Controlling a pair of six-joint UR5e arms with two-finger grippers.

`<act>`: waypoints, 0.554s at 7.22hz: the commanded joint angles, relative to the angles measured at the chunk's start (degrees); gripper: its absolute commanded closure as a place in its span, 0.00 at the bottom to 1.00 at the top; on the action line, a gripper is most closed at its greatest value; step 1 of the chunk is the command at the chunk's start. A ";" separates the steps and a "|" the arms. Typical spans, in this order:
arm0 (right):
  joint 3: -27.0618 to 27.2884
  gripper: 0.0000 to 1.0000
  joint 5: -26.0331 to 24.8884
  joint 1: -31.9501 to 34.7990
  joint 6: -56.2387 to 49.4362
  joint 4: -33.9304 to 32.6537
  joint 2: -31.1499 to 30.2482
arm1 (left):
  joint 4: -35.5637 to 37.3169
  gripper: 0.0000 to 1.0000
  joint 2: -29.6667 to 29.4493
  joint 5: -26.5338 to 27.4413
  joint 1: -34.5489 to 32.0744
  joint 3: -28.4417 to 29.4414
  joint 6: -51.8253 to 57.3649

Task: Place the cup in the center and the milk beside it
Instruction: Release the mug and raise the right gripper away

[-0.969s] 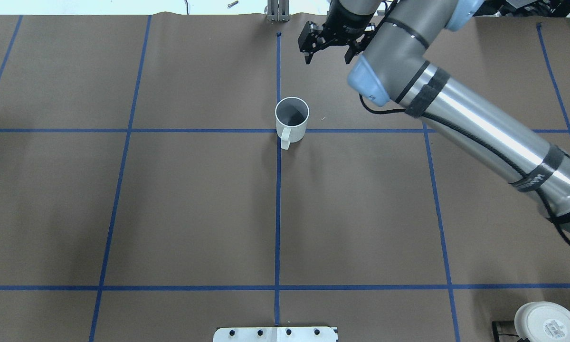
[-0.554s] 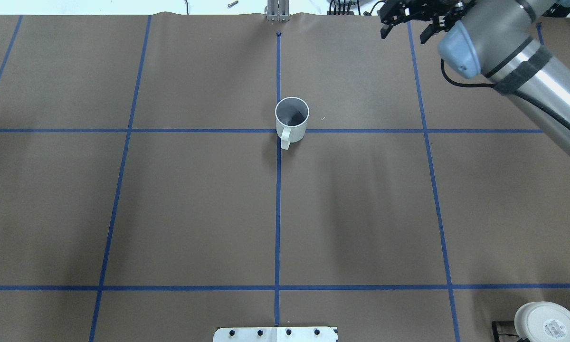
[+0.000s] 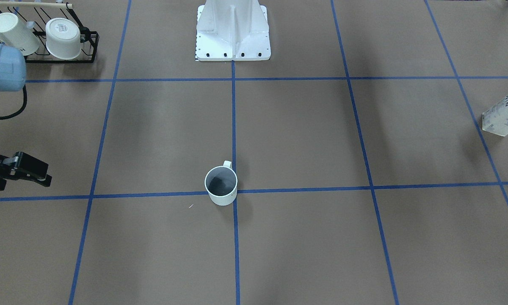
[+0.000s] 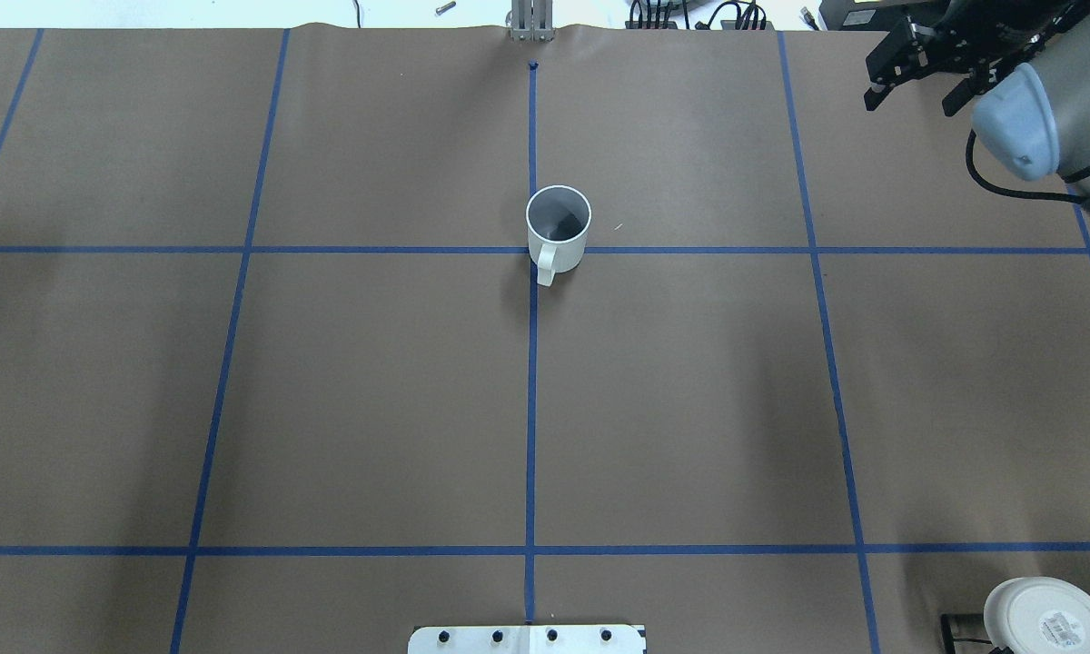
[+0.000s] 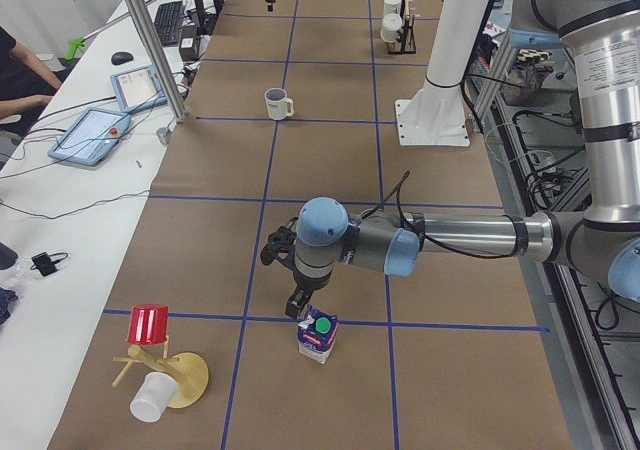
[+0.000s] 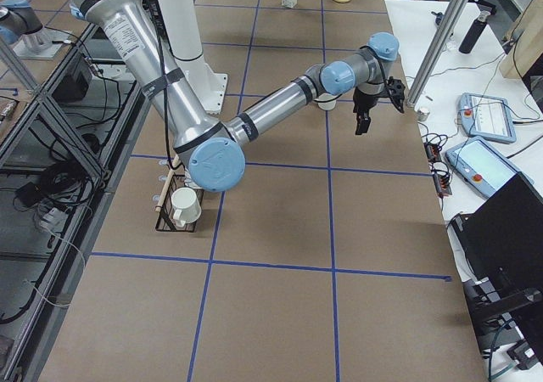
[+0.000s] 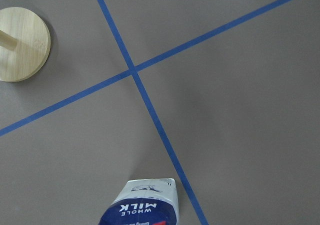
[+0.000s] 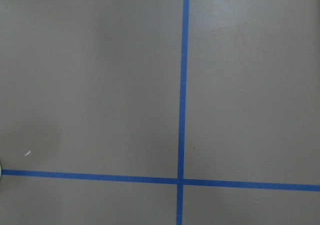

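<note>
The white cup (image 4: 559, 229) stands upright by the center tape crossing (image 4: 532, 250), just right of it, handle toward the robot; it also shows in the front view (image 3: 221, 185). My right gripper (image 4: 910, 94) is open and empty at the far right of the table, well away from the cup. The blue and white milk carton (image 5: 318, 334) with a green cap stands far off on the robot's left; it shows at the front view's right edge (image 3: 506, 114). My left gripper (image 5: 296, 308) hovers just above the carton; I cannot tell whether it is open.
A black rack with two cream mugs (image 3: 46, 36) stands near the robot's right. The white robot base (image 3: 233, 34) is at the near middle edge. A wooden mug tree with a red cup (image 5: 150, 340) stands beyond the milk; its round base shows in the left wrist view (image 7: 22, 42).
My right arm has swung away from behind the cup to the far right of the table, gripper still open. The cup has not moved.
</note>
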 commanded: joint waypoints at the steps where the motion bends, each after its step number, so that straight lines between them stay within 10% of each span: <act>1: 3.52 0.00 -0.79 -0.06 -1.95 -0.50 -4.37 | -0.31 0.01 0.16 0.12 -1.61 3.22 2.18; 4: 4.50 0.00 -0.79 0.55 -4.84 -0.50 -8.07 | -0.32 0.01 0.07 -0.14 -1.61 5.34 1.74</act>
